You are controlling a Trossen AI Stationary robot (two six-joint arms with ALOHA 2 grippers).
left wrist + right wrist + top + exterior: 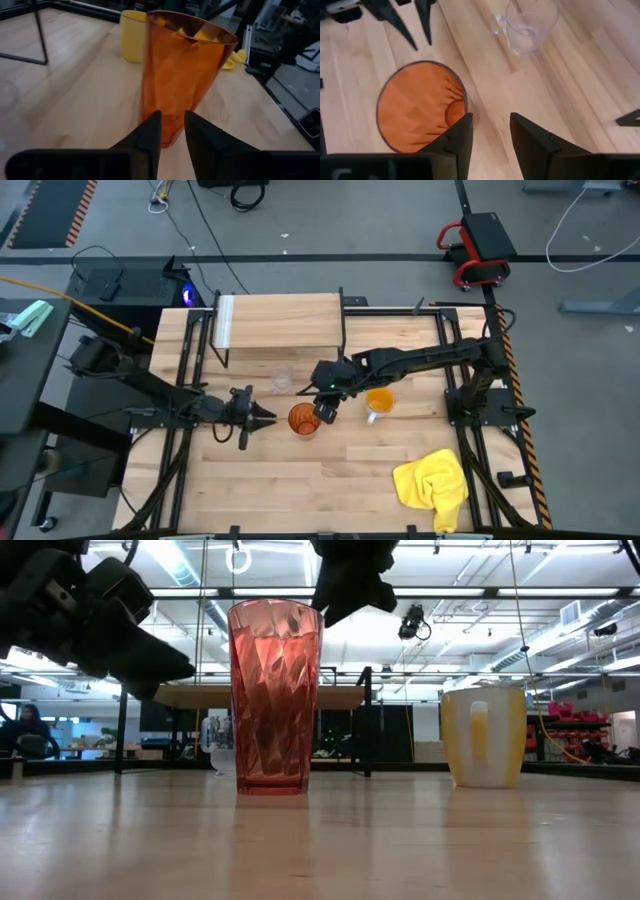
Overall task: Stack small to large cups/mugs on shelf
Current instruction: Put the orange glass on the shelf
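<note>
While the tall ribbed orange-red tumbler point(303, 420) stands on the tabletop in front of the light wooden shelf point(280, 320), the right gripper point(489, 131) hovers over its rim, fingers parted and empty; the left gripper point(262, 417) waits beside it, apparently slightly parted. A misjudged descent could tip it.

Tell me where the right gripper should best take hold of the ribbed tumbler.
Probably at the rim, from above: the tumbler stands upright with its mouth open, and the right gripper hangs over its edge, one finger able to go inside the wall and one outside.
</note>
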